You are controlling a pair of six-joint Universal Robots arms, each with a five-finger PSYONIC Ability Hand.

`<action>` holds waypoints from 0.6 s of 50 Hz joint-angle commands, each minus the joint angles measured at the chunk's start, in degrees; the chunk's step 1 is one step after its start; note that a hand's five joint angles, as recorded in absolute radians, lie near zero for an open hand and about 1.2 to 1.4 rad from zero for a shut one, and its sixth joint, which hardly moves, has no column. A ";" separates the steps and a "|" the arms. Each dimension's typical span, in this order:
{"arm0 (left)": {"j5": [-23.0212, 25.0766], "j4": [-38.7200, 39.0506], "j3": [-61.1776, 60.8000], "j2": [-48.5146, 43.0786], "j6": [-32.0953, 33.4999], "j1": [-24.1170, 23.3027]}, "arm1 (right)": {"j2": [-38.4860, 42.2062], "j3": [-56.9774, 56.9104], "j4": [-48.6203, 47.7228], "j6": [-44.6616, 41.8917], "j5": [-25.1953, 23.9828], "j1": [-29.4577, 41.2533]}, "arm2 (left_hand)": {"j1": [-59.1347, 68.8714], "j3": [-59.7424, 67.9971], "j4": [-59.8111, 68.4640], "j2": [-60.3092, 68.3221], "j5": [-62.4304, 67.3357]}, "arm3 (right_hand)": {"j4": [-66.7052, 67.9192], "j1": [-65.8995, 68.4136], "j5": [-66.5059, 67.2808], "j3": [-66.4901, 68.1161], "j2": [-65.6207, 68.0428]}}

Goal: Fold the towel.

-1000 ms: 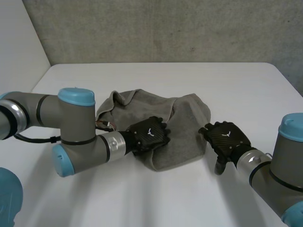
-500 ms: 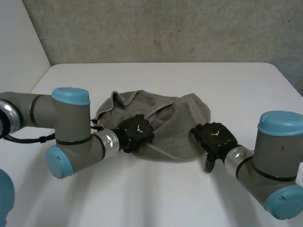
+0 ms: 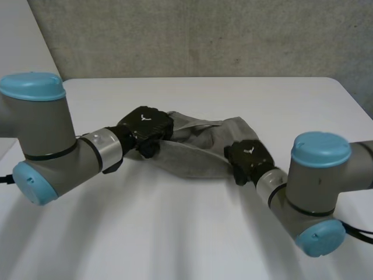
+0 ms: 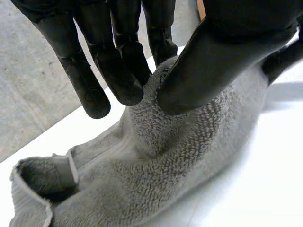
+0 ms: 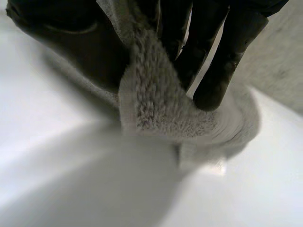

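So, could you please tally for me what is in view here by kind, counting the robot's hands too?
Grey towel: 1
Black hands: 2, left hand and right hand, each pinching the towel
White table: 1
Total: 4

The towel (image 3: pixel 201 153) lies on the table (image 3: pixel 186 239) between left hand (image 3: pixel 145 125) and right hand (image 3: pixel 247 158).

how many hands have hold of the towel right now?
2. The left hand pinches the towel at its left end; the right hand pinches its right end.
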 commanded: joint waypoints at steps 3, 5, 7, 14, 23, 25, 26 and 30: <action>0.61 -0.13 -5.84 7.03 0.41 2.06 | -13.45 -1.39 7.08 -4.76 -7.22 -3.15 | 8.00 3.52 2.35 5.34 5.59 | 4.11 4.36 3.58 5.31 5.84; 0.79 -0.13 -6.72 9.05 0.41 2.15 | -15.30 -3.32 11.29 -6.25 -8.98 -3.59 | 8.00 3.52 2.35 5.34 5.59 | 4.11 4.36 3.58 5.31 5.84; 1.05 -0.05 -7.51 11.24 0.24 2.15 | -16.90 -5.88 16.95 -7.76 -10.67 -3.86 | 8.00 3.52 2.35 5.34 5.59 | 4.11 4.36 3.58 5.31 5.84; 1.14 -0.31 -9.45 18.73 -3.53 2.15 | -14.45 -20.71 47.58 -16.26 -15.76 -4.38 | 8.00 3.52 2.35 5.34 5.59 | 4.11 4.36 3.58 5.31 5.84; 0.88 0.48 -8.49 16.10 -6.88 2.33 | -5.12 -31.90 54.66 -24.28 -13.66 -4.38 | 8.00 3.52 2.35 5.34 5.59 | 4.11 4.36 3.58 5.31 5.84; 0.70 1.18 -7.35 12.67 -6.53 2.33 | -3.01 -34.36 54.57 -24.37 -12.78 -4.38 | 8.00 3.52 2.35 5.34 5.59 | 4.11 4.36 3.58 5.31 5.84; 0.10 2.14 -5.00 8.67 -6.36 2.15 | -0.83 -37.23 54.05 -24.37 -12.00 -3.86 | 8.00 3.52 2.35 5.34 5.59 | 4.11 4.36 3.58 5.31 5.84; -0.35 3.29 7.98 -1.80 -6.18 1.80 | 8.12 -51.61 49.06 -24.02 -9.71 -2.55 | 8.00 3.52 2.35 5.34 5.59 | 4.11 4.36 3.58 5.31 5.84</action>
